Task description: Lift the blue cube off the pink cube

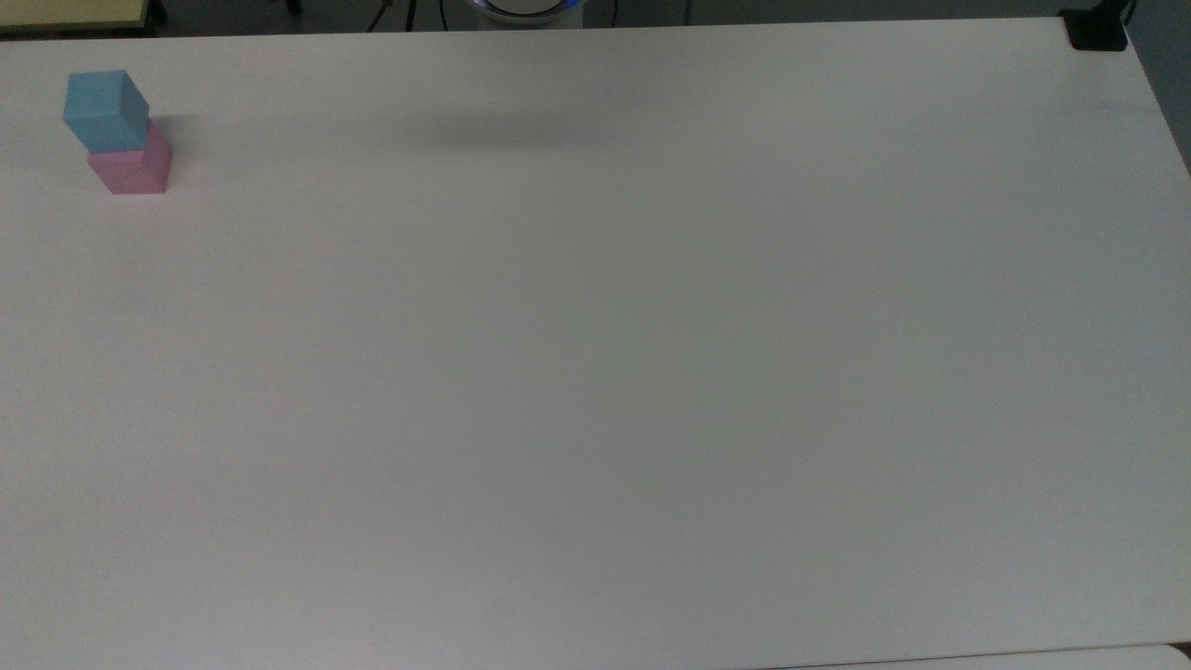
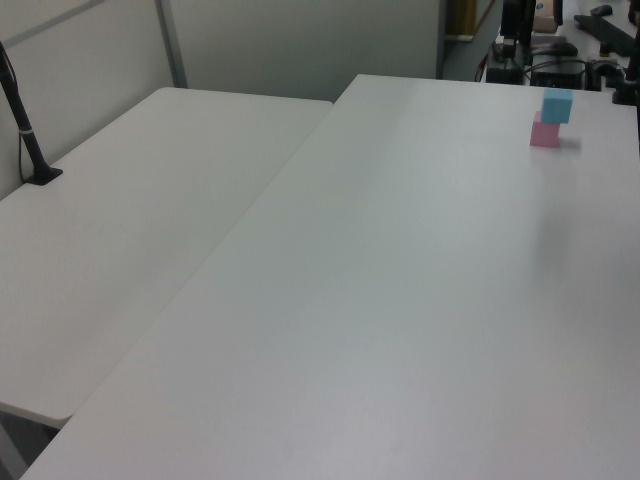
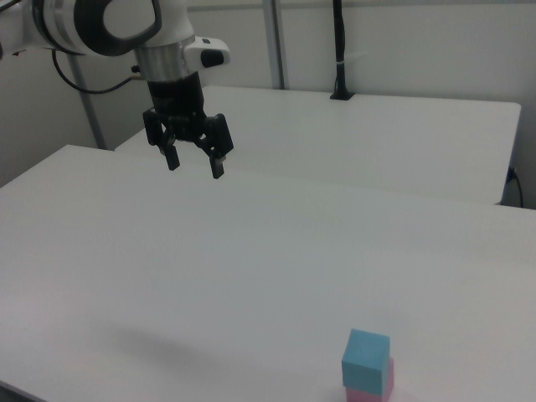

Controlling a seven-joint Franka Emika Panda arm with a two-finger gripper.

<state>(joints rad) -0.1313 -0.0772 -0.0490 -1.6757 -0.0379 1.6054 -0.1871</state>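
Observation:
The blue cube (image 1: 105, 109) rests on top of the pink cube (image 1: 133, 168), slightly offset, near the top view's upper left corner of the white table (image 1: 595, 372). The same stack stands at the left view's upper right: blue cube (image 2: 557, 105) over pink cube (image 2: 544, 134). In the right view the blue cube (image 3: 366, 359) sits on the pink cube (image 3: 374, 389) at the bottom edge. My gripper (image 3: 194, 164) hangs high above the table in the right view's upper left, open, holding nothing, far from the cubes.
A second white table (image 2: 130, 220) adjoins on the left view's left, with a black post (image 2: 28, 140) clamped to it. A black clamp (image 1: 1096, 30) sits at the top view's upper right corner. Cables and equipment (image 2: 560, 50) lie beyond the far edge.

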